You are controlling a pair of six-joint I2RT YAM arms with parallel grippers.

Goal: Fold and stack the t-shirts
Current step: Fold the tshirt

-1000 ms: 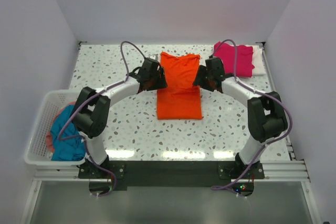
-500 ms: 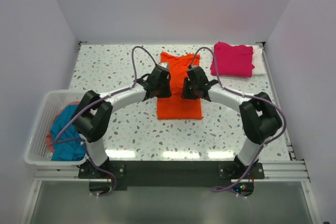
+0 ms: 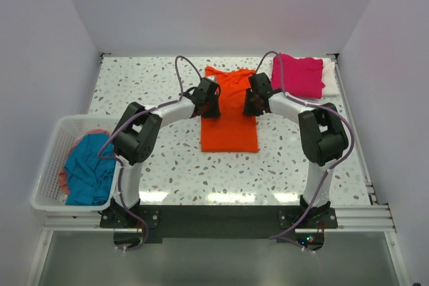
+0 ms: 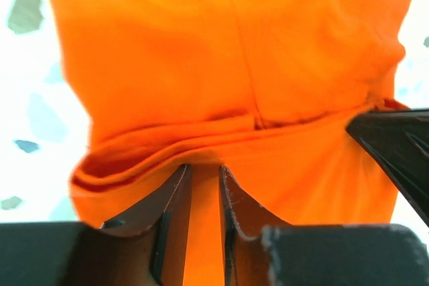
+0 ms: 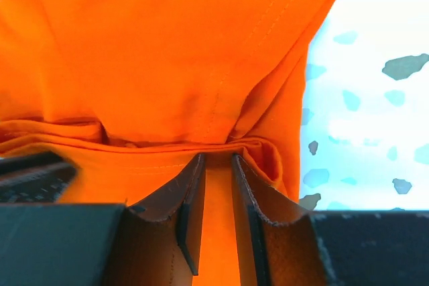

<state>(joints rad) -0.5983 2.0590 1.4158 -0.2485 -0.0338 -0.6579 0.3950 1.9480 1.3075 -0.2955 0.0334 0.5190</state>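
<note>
Your left end effector (image 4: pixel 204 172) and right end effector (image 5: pixel 216 160) each stand part open on the orange t-shirt (image 3: pixel 229 125), one at either side edge.

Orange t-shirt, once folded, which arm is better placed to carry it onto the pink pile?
Likely right: the right end effector is over the orange t-shirt on the side nearest the pink t-shirt; the left end effector is farther.
</note>
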